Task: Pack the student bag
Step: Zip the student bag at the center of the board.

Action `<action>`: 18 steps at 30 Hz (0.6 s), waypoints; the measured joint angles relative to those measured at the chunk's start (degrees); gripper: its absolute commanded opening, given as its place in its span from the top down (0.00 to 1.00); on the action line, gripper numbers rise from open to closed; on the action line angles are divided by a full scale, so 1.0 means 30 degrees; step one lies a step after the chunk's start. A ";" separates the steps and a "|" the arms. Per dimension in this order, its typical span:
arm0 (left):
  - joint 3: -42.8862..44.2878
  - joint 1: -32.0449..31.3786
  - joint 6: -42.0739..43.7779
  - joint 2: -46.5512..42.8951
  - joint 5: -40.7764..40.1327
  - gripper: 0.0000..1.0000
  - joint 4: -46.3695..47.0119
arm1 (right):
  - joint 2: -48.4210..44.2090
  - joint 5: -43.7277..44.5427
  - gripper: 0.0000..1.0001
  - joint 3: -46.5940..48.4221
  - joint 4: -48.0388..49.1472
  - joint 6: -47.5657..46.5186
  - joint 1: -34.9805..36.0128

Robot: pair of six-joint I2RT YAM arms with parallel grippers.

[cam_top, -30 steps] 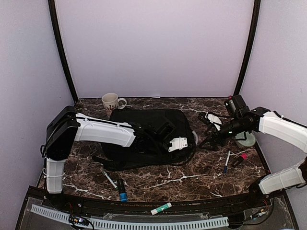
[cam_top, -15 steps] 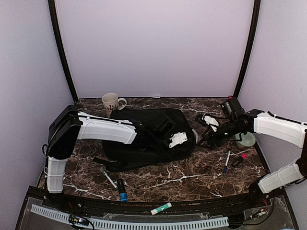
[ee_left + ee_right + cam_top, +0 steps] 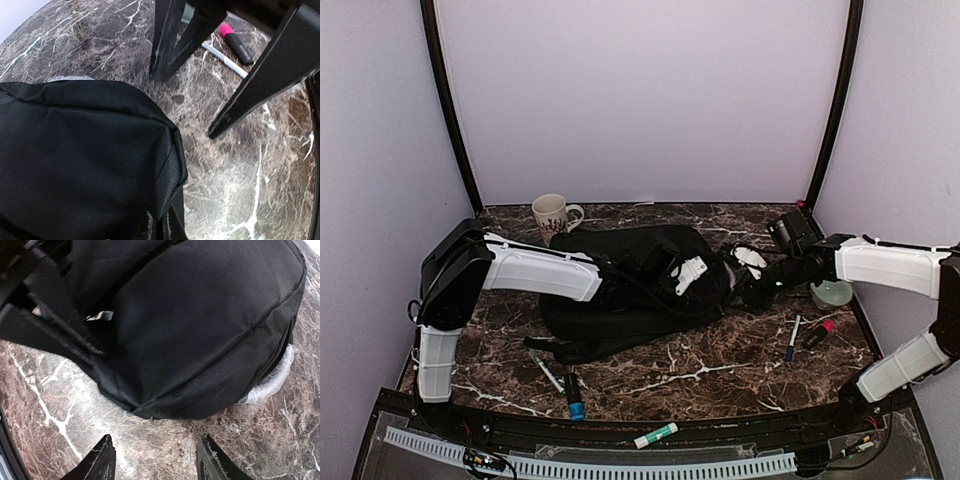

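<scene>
Top cam's looking down from above near edge at whole dark marble worktop (image 3: 720, 360); L+R wrist cams are sharing right end of large black soft fabric backpack (image 3: 640, 318), v. close.

The top view is lit softly and evenly from above; the lilac walls (image 3: 640, 100) are bright and no hard shadows are cast. The student bag (image 3: 630, 290) is rendered as a black mass with little detail. The slotted rail (image 3: 590, 463) at 6 o'clock appears bowed by lens distortion. In the left wrist view, the marble table (image 3: 280, 165) is brightest at 5 o'clock. In the right wrist view, the fingertips (image 3: 100, 462) of the right gripper (image 3: 156, 462) at 6 o'clock are slightly blurred, and crinkled plastic (image 3: 272, 382) at 4 o'clock glints.
</scene>
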 measured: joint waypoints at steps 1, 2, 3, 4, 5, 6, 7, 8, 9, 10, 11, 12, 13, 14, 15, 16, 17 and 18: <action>-0.0029 0.0007 -0.0313 0.0000 0.0109 1.00 0.0175 | 0.0073 0.0087 0.51 0.0000 0.0109 0.0015 0.0015; -0.0066 0.0007 -0.0619 0.0000 0.0233 1.00 0.0430 | 0.0211 0.0153 0.52 0.0000 0.0233 0.0022 0.0036; -0.0124 0.0007 -0.0918 0.0000 0.0357 1.00 0.0678 | 0.0408 0.0226 0.53 0.0000 0.0350 0.0022 0.0102; -0.0138 0.0007 -0.1188 0.0000 0.0466 1.00 0.0838 | 0.0590 0.0277 0.54 0.0000 0.0408 0.0000 0.0168; -0.0146 0.0007 -0.1413 0.0000 0.0576 1.00 0.0925 | 0.0845 0.0372 0.55 0.0000 0.0444 0.0029 0.0313; -0.0146 0.0015 -0.1581 0.0000 0.0663 1.00 0.0991 | 0.1078 0.0459 0.55 0.0000 0.0459 0.0015 0.0474; -0.0160 0.0029 -0.1778 0.0000 0.0772 1.00 0.1100 | 0.1246 0.0568 0.56 0.0007 0.0474 0.0015 0.0627; -0.0189 0.0036 -0.1931 0.0000 0.0860 1.00 0.1195 | 0.1428 0.0678 0.56 0.0000 0.0510 0.0015 0.0816; -0.0226 0.0044 -0.2040 0.0000 0.0903 1.00 0.1268 | 0.1537 0.0765 0.57 0.0000 0.0539 0.0015 0.0947; -0.0284 0.0058 -0.2178 0.0000 0.0984 1.00 0.1355 | 0.1625 0.0940 0.59 0.0000 0.0590 0.0015 0.1137; -0.0372 0.0073 -0.2295 0.0000 0.1042 1.00 0.1479 | 0.1661 0.1115 0.59 0.0000 0.0648 0.0015 0.1260; -0.0430 0.0080 -0.2368 0.0000 0.1100 1.00 0.1545 | 0.1683 0.1209 0.62 0.0000 0.0707 0.0007 0.1326; -0.0532 0.0087 -0.2426 0.0000 0.1129 1.00 0.1690 | 0.1705 0.1355 0.63 0.0000 0.0787 0.0022 0.1413; -0.0605 0.0087 -0.2506 -0.0007 0.1158 1.00 0.1814 | 0.1756 0.1515 0.66 0.0000 0.0867 0.0029 0.1464; -0.0670 0.0087 -0.2557 0.0000 0.1180 1.00 0.1887 | 0.1829 0.1639 0.69 0.0000 0.0918 0.0029 0.1479; -0.0729 0.0087 -0.2572 -0.0007 0.1180 1.00 0.1982 | 0.1916 0.1785 0.73 0.0000 0.0976 0.0029 0.1501; -0.0780 0.0087 -0.2579 -0.0007 0.1195 1.00 0.2047 | 0.2011 0.1916 0.79 0.0000 0.1027 0.0007 0.1515; -0.0809 0.0087 -0.2586 -0.0007 0.1202 1.00 0.2106 | 0.2127 0.2062 0.87 0.0000 0.1107 0.0036 0.1523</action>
